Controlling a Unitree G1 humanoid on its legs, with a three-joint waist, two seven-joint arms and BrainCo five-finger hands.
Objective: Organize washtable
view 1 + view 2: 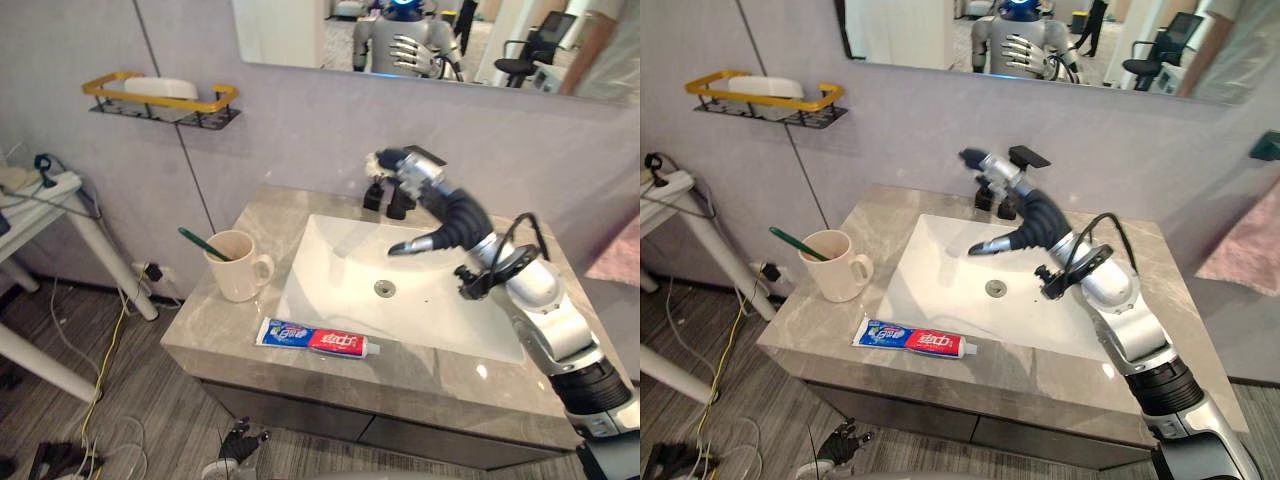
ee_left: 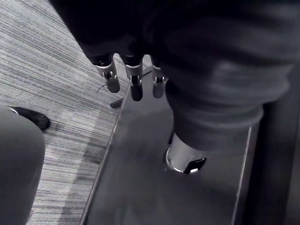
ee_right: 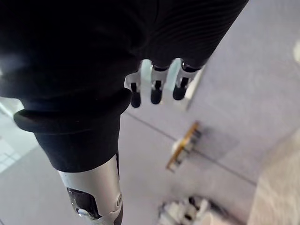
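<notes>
**Q:** What stands on the washtable (image 1: 215, 332)?

**A:** A cream mug (image 1: 237, 266) is on the grey stone top to the left of the white basin (image 1: 335, 255), with its handle turned toward the basin. A green toothbrush (image 1: 203, 243) leans out of it. A toothpaste tube (image 1: 318, 339) lies flat along the front edge, printed face up. The print is blue at one end and red toward the cap, and the wording is not legible. A black faucet (image 1: 383, 197) stands behind the basin.

**Q:** And the hands?

**A:** The right hand (image 1: 998, 170) is raised over the back of the basin, just in front of the faucet. Its fingers (image 3: 157, 91) are straight and released, grasping nothing. The left hand (image 2: 136, 86) hangs low beside the cabinet near the floor, fingers relaxed and empty.

**Q:** On the wall?

**A:** There is a yellow-railed shelf (image 1: 160, 100) holding a white item, and a mirror (image 1: 300, 30).
</notes>
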